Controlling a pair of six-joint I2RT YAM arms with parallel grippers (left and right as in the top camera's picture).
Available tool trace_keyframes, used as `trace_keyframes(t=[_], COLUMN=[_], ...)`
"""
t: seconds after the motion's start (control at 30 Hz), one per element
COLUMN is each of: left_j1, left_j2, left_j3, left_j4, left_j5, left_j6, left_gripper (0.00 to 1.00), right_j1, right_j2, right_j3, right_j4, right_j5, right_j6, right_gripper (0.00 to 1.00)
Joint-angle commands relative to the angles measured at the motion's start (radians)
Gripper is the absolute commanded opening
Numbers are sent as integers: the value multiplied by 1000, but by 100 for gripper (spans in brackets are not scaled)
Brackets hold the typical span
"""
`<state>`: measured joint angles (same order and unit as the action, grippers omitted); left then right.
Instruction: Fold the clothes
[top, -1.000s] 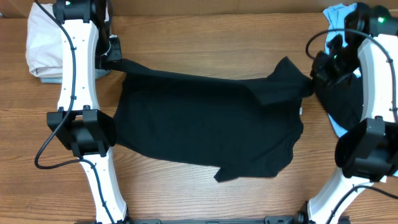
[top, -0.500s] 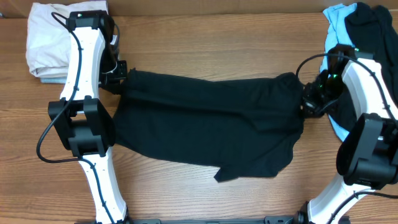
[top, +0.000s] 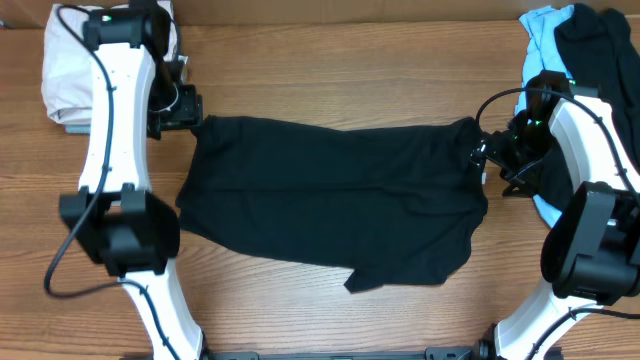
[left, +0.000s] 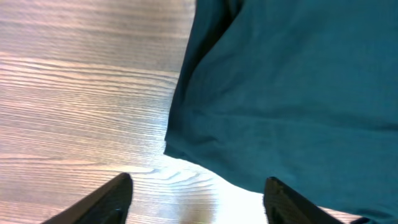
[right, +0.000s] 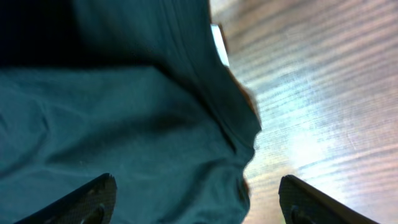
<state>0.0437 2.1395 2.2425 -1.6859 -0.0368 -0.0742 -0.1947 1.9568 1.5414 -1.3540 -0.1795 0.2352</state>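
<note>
The large black garment (top: 330, 200) lies spread flat on the wooden table (top: 330, 60); a loose flap sticks out at its near edge (top: 365, 278). My left gripper (top: 186, 110) hovers at the garment's far left corner, open. In the left wrist view only bare wood lies between its fingertips (left: 106, 202), and the garment's corner (left: 280, 93) is just ahead. My right gripper (top: 487, 152) is at the far right corner, open. In the right wrist view its jaws stand wide above the fabric (right: 124, 124), near a small white tag (right: 219, 43).
A folded whitish cloth (top: 65, 80) sits at the far left corner of the table. A light blue garment (top: 545, 25) and another black one (top: 600, 40) are piled at the far right, partly under my right arm.
Both grippers have opened and let go of the black garment's far edge. That edge now lies flat and stretched across the table. The left gripper has drawn back slightly toward the near side.
</note>
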Motion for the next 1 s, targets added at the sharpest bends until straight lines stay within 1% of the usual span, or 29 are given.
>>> trace_keyframes(t=[0.0, 0.03, 0.1, 0.13, 0.23, 0.3, 0.4, 0.43, 0.47, 0.5, 0.53, 0.6, 0.63, 0.77, 0.8, 0.87, 0.97], left_j1=[-57, -76, -101, -119, -139, -144, -144, -144, -143, -142, -142, -142, -142, -142, -142, -142, -142], left_j2=[-112, -123, -126, -118, -97, -79, -48, -34, -24, -5, 3, 17, 26, 35, 35, 38, 41], left_j3=[3, 3, 3, 3, 3, 3, 3, 3, 3, 3, 3, 3, 3, 2, 2, 2, 2], left_j4=[23, 45, 87, 130, 214, 259, 306, 316, 325, 338, 343, 353, 357, 359, 360, 367, 380], left_j5=[16, 15, 14, 14, 14, 16, 15, 16, 15, 16, 16, 15, 15, 9, 3, 0, 0], left_j6=[11, 11, 11, 11, 11, 8, -1, -7, -13, -19, -19, -19, -19, -19, -19, -19, -19], left_gripper=[71, 73, 73, 72, 65, 56, 39, 35, 34, 31, 31, 30, 29, 28, 28, 26, 24], right_j1=[-3, 0, 11, 26, 66, 93, 135, 148, 160, 182, 189, 194, 194, 183, 178, 169, 156], right_j2=[-47, -47, -47, -47, -47, -46, -34, -27, -18, 3, 12, 30, 38, 56, 56, 58, 61], right_j3=[-2, -2, -2, -2, -5, -12, -28, -33, -36, -37, -37, -37, -37, -43, -45, -45, -46], right_j4=[42, 60, 102, 158, 269, 338, 445, 473, 493, 514, 518, 519, 517, 516, 515, 516, 510], right_j5=[-9, -8, -17, -31, -31, -31, -40, -51, -50, -35, -12, 42, 72, 159, 174, 188, 206], right_j6=[-1, -7, -28, -60, -82, -82, -74, -65, -49, -16, 13, 62, 90, 151, 164, 163, 164], right_gripper=[85, 85, 83, 82, 80, 79, 78, 77, 77, 75, 73, 67, 62, 32, 21, 5, 4])
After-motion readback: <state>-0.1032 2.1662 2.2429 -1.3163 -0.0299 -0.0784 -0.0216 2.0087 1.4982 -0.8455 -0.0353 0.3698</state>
